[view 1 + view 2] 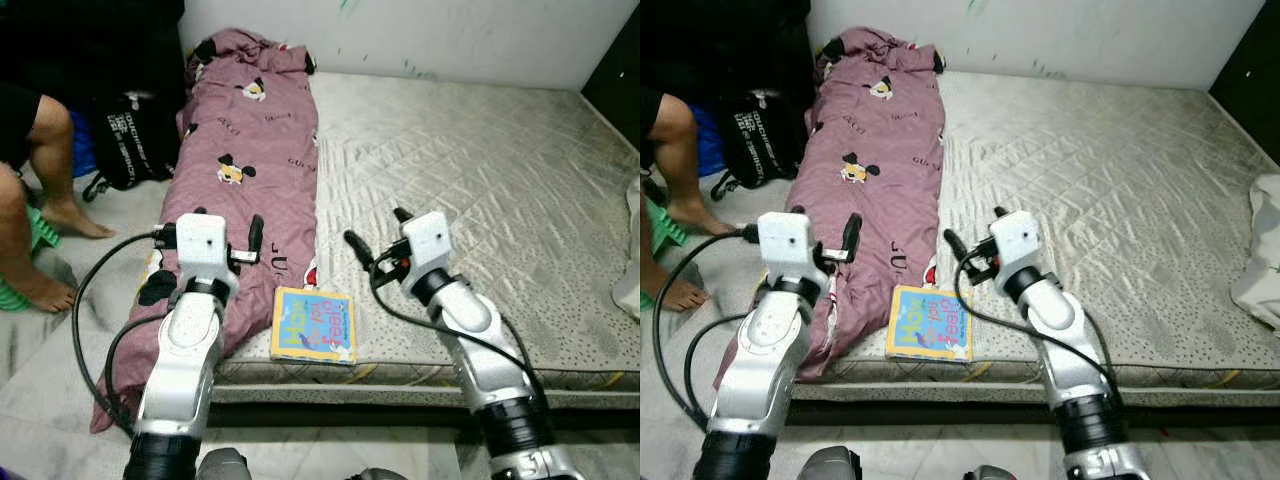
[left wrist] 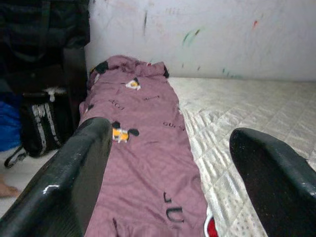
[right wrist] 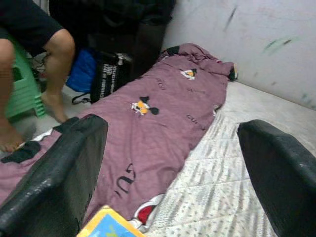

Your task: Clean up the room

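A bare quilted mattress rests on a low bed base against the marked wall, and the clutter on it is what the tidy-up concerns. A mauve cartoon-print blanket is bunched in a long roll down the mattress's side at 9 o'clock, its lower end spilling onto the floor, likely just pushed aside. A colourful children's book rests flat on the near edge at 6 o'clock, touching the blanket's hem.

Both arms are raised over that edge. The left end effector hovers above the blanket, fingers spread, holding nothing. The right end effector hovers at 1 o'clock of the book, also released and empty, pointing level ahead. A seated person's bare legs and a black backpack sit at 10 o'clock.
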Available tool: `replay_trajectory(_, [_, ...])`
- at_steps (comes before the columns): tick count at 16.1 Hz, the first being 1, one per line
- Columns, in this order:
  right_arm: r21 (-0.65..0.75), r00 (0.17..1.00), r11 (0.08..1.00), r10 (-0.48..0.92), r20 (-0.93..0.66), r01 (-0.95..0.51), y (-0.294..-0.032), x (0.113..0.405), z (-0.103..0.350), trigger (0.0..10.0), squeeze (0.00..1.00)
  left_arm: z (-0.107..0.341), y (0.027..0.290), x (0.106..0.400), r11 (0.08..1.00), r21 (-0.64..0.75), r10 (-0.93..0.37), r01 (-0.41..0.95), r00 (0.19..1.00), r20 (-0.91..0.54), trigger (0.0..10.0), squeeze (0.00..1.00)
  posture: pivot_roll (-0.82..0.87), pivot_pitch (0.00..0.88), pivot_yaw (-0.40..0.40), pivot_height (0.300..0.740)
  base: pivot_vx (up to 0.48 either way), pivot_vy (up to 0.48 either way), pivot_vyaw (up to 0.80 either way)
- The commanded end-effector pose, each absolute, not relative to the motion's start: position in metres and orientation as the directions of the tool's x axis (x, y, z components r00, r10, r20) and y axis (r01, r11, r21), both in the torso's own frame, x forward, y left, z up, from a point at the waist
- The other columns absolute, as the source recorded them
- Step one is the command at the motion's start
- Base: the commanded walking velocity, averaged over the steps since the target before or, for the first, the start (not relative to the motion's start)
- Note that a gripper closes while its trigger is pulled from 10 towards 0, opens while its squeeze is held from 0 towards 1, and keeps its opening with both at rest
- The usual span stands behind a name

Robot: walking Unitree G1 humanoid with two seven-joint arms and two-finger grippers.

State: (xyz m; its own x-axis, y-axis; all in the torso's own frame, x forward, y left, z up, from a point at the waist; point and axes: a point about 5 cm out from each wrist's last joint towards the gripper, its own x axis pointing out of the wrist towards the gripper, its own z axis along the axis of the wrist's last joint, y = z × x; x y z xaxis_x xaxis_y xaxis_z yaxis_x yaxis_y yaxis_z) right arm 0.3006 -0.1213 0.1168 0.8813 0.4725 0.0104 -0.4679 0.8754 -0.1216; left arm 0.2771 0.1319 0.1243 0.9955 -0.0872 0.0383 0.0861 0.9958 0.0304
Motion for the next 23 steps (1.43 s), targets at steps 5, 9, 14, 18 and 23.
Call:
replay_trajectory(5, [-0.116, 0.879, 0.873, 0.478, 0.002, -0.474, -0.1155, 0.2992, 0.1171, 10.0, 0.00, 0.1283, 0.1259, 0.2785, 0.995, 0.010, -0.100, 0.100, 0.994, 0.049, 10.0, 0.00, 0.02, 0.000, -0.048, 0.740, 0.000, -0.334, 0.00])
replay_trajectory(9, [-0.128, 0.876, 0.869, 0.482, -0.010, -0.479, -0.1117, 0.2946, 0.1137, 10.0, 0.00, 0.1302, 0.1265, 0.2806, 0.992, 0.013, -0.123, 0.122, 0.991, 0.053, 10.0, 0.00, 0.01, 0.000, -0.045, 0.740, 0.000, -0.343, 0.00])
replay_trajectory(14, [-0.129, 0.876, 0.868, 0.482, -0.010, -0.479, -0.1120, 0.2943, 0.1140, 10.0, 0.00, 0.1288, 0.1265, 0.2800, 0.992, 0.015, -0.128, 0.127, 0.991, 0.049, 10.0, 0.00, 0.01, 0.000, -0.048, 0.740, 0.000, -0.345, 0.00])
replay_trajectory(18, [-0.129, 0.876, 0.868, 0.482, -0.010, -0.479, -0.1120, 0.2943, 0.1140, 10.0, 0.00, 0.1288, 0.1265, 0.2800, 0.992, 0.015, -0.128, 0.127, 0.991, 0.049, 10.0, 0.00, 0.01, 0.000, -0.048, 0.740, 0.000, -0.345, 0.00])
replay_trajectory(23, [-0.129, 0.876, 0.868, 0.482, -0.010, -0.479, -0.1120, 0.2943, 0.1140, 10.0, 0.00, 0.1288, 0.1265, 0.2800, 0.992, 0.015, -0.128, 0.127, 0.991, 0.049, 10.0, 0.00, 0.01, 0.000, -0.048, 0.740, 0.000, -0.345, 0.00])
